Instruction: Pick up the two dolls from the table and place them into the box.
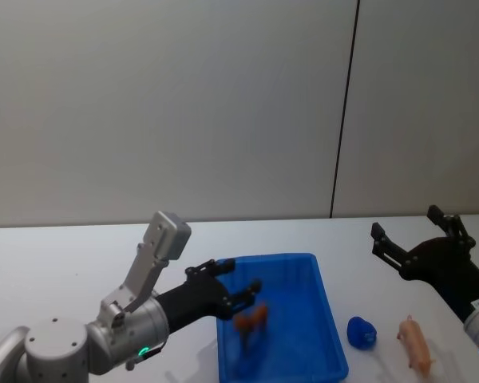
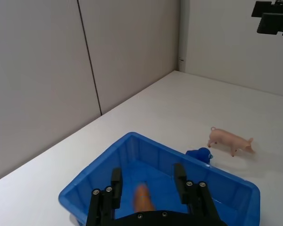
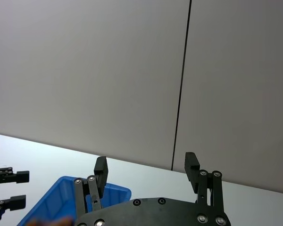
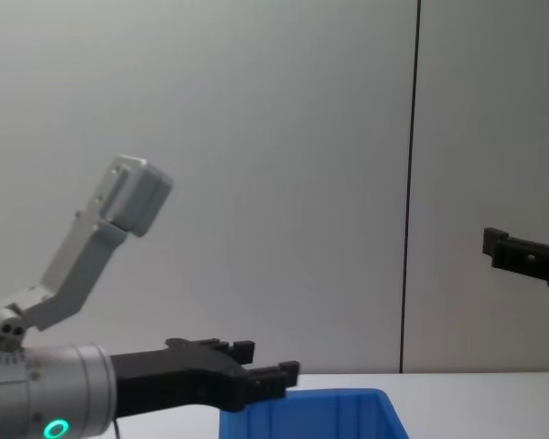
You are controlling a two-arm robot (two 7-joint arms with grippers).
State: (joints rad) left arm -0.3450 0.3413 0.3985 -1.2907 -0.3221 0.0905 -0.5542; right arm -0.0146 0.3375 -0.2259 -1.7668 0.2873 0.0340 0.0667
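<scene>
Table [image 1: 64, 255], plain and white, stretches in front of a grey panelled wall [image 1: 184, 104]. The blue box [image 1: 275, 258], a thick-rimmed plastic bin, sits on it near the middle of the head view. The left gripper [image 1: 239, 275] reaches out over the box's left rim, its fingers spread wide and gripping nothing. The reddish-brown doll [image 1: 251, 319] shows blurred just below and between the fingertips, inside the box; whether it rests on the box floor cannot be told. The right gripper [image 1: 405, 222] hangs raised above the table's right side, well apart from the box, jaws wide and empty. The pink pig doll [image 1: 415, 343] stands on the table to the right of the box, below that gripper. A small blue object [image 1: 362, 332] sits between the pig and the box, just beside the box's right wall.
</scene>
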